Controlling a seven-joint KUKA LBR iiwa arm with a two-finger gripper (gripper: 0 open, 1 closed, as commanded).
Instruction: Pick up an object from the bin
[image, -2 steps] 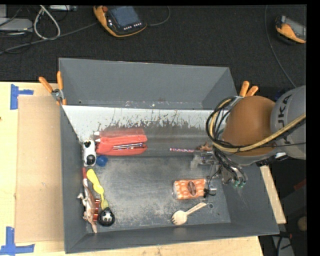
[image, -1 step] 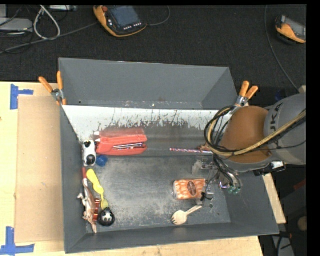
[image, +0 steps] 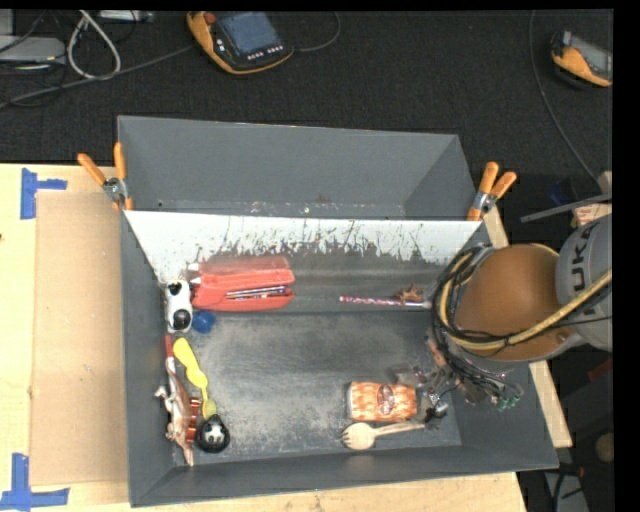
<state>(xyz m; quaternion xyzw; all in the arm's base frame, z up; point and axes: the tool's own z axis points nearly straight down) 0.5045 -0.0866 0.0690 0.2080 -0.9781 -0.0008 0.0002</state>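
The gripper (image: 437, 392) is hanging low in a corner of the bin (image: 300, 360), beneath the arm's orange cover (image: 510, 300); whether it is wide or narrow I cannot tell. An orange patterned packet (image: 380, 401) is lying flat just beside its tip, on the side away from the arm, with a pale spoon (image: 372, 433) resting against the packet's edge. The packet is looking light, soft and probably slippery, so pinching across its narrower width near the middle is seeming the safest hold.
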